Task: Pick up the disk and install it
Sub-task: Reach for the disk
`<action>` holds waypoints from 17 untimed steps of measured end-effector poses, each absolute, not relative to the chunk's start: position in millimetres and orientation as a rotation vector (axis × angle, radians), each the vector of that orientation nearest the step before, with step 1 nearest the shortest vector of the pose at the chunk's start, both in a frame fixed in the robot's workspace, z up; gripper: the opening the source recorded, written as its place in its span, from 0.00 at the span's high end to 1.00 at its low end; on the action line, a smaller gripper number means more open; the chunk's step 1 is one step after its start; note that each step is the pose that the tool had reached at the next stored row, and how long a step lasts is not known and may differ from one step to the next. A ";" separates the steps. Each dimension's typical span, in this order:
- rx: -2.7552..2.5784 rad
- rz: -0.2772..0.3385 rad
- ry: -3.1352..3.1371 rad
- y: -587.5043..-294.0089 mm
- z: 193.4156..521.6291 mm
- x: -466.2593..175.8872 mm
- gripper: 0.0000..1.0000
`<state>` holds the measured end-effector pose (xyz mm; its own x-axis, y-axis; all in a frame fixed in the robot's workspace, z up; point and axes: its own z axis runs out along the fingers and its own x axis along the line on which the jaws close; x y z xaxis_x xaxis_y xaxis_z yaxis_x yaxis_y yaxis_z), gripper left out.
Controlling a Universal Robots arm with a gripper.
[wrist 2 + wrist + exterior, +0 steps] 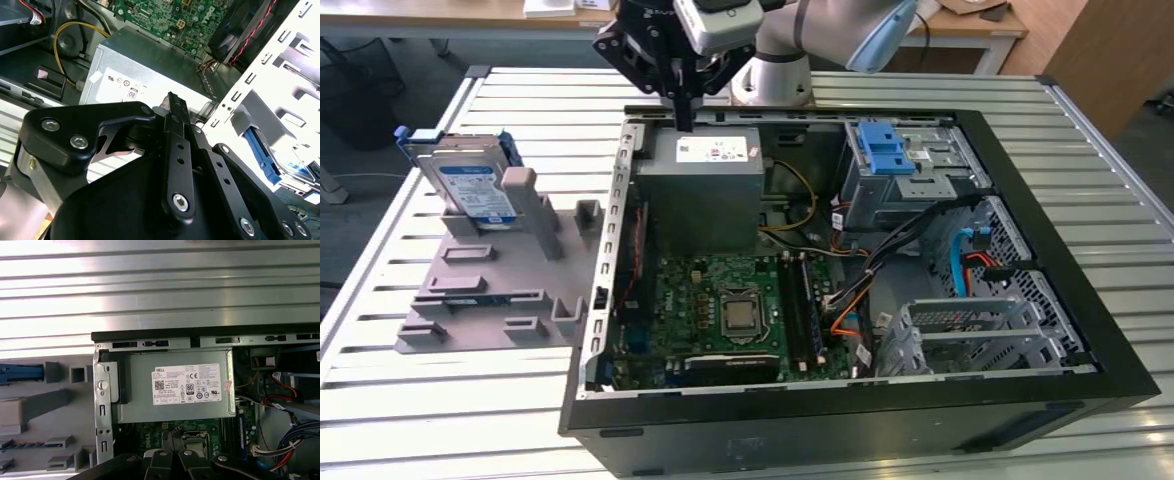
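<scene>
The disk (464, 185) stands on edge in a grey rack (507, 262) outside the computer case (854, 400), well apart from the case's side wall on the exterior view's left. Its long axis appears to run up and down, leaning a little; the labelled face is turned toward the exterior camera and its blue frame shows at the top.

It looks like a stiff metal slab, fairly heavy for its size, with smooth faces that may slip, and it is probably sensitive to knocks; the frame may flex. The free upper part, pinched across its thin thickness, seems the safest hold.

The gripper (683, 122) hangs over the case's far edge, above the power-supply box (704, 180); its fingers (161, 460) are pressed together, holding nothing.
</scene>
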<state>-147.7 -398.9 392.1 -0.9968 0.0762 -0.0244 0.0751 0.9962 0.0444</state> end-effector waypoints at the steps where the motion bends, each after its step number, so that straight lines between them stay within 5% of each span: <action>1: 0.118 0.068 3.113 -398.9 392.1 -147.7 0.89; 17: 0.118 0.068 3.113 -398.9 392.1 -151.9 0.89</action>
<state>-151.9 -398.9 392.1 -0.9968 0.0763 -0.0244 0.0751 0.9962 0.0444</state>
